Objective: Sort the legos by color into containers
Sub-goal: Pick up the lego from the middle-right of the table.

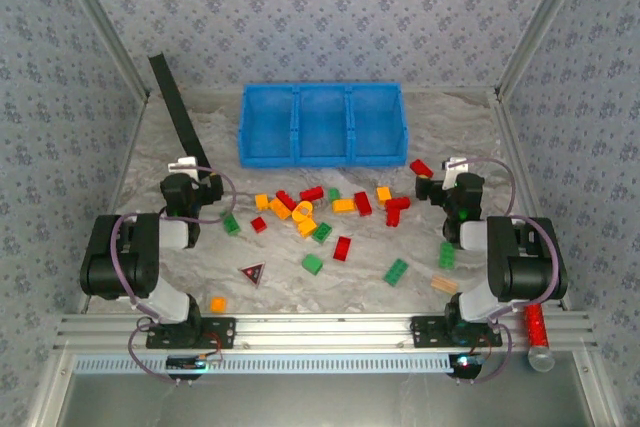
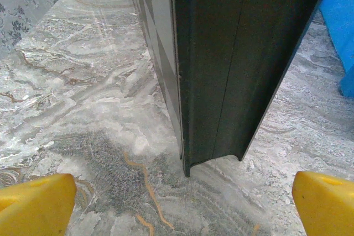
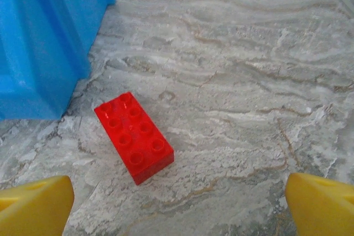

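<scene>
Several red, green and orange legos (image 1: pixel 320 215) lie scattered over the middle of the marbled table. Behind them stands the blue three-compartment container (image 1: pixel 322 125), with nothing showing inside. My left gripper (image 1: pixel 192 171) is open at the left; its yellow fingertips (image 2: pixel 33 203) flank bare table in front of a dark upright bar (image 2: pixel 232 53). The left gripper (image 2: pixel 180 205) holds nothing. My right gripper (image 1: pixel 450 177) is open at the right, just short of a red brick (image 3: pixel 134 136) that lies flat beside the container's corner (image 3: pixel 38 37). The right gripper (image 3: pixel 180 203) is empty.
The dark bar (image 1: pixel 178 112) leans at the far left. A dark red-edged triangle (image 1: pixel 252 273) lies front left and a flat tan block (image 1: pixel 445 284) front right. A lone orange brick (image 1: pixel 217 303) sits near the left base. A red cylinder (image 1: pixel 538 327) rests on the front rail.
</scene>
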Robot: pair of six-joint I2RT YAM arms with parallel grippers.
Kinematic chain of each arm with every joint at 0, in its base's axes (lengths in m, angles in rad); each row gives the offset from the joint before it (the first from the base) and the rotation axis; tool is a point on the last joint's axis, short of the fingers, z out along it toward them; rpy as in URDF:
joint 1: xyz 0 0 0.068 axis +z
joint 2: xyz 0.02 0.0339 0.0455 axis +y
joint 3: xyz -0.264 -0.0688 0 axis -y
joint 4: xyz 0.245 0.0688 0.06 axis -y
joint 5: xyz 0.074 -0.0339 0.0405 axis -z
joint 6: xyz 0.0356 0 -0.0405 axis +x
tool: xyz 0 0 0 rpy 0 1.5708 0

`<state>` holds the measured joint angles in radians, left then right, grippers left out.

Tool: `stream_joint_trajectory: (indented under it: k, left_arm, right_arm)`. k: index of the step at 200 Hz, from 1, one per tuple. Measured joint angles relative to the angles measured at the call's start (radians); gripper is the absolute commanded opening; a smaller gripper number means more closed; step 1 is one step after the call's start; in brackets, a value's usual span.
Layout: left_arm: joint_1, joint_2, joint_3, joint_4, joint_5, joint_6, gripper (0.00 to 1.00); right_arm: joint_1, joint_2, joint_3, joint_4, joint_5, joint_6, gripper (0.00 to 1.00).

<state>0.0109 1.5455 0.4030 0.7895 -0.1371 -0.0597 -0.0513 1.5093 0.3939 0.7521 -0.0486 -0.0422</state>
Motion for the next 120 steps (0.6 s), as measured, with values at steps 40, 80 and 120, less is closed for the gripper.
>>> stream_joint_trajectory:
  k: [40,80,120]
  left_arm:
    - [-0.041,-0.132,0.130,-0.326,-0.084,-0.009,1.00]
    - [-0.097,-0.335,0.396,-0.691,-0.117,-0.050,1.00]
    - [-0.116,-0.447,0.525,-0.985,-0.018,-0.111,1.00]
  right_arm:
    - [0.000,-0.090,0.292,-0.439,0.026,0.045,0.96]
    - [0.000,-0.099,0.609,-0.789,0.007,0.130,0.95]
    - [0.002,0.050,0.838,-1.082,-0.090,0.146,0.89]
